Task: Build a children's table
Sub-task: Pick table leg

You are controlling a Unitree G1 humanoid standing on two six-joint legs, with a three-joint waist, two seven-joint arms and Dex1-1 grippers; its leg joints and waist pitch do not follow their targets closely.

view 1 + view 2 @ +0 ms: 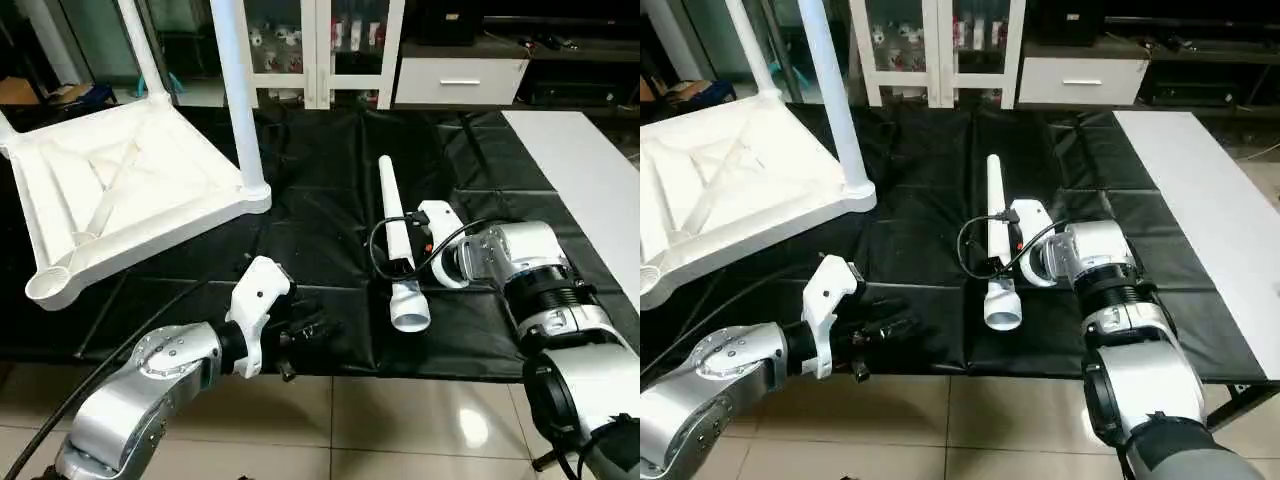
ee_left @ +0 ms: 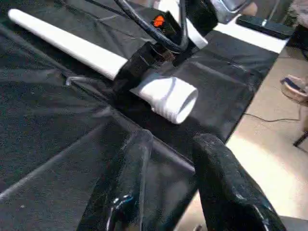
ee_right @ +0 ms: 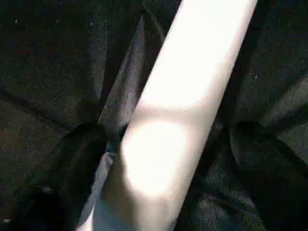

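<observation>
The white tabletop (image 1: 130, 190) lies underside up at the left of the black cloth. Two white legs (image 1: 240, 100) stand in its corner sockets, the other (image 1: 140, 50) at the far corner. A loose leg (image 1: 393, 215) lies on the cloth at the centre, wide end towards me. My right gripper (image 1: 405, 262) is open and straddles this leg near its wide end, one black finger (image 3: 82, 159) on each side with small gaps. My left gripper (image 1: 305, 335) is open and empty, low over the cloth's front edge, left of the leg's wide end (image 2: 168, 98).
A black cable (image 1: 375, 250) loops from my right wrist beside the loose leg. A white board (image 1: 590, 180) lies along the right of the cloth. A white glass-door cabinet (image 1: 320, 50) and a drawer unit (image 1: 460, 80) stand behind. Tiled floor (image 1: 400, 420) is in front.
</observation>
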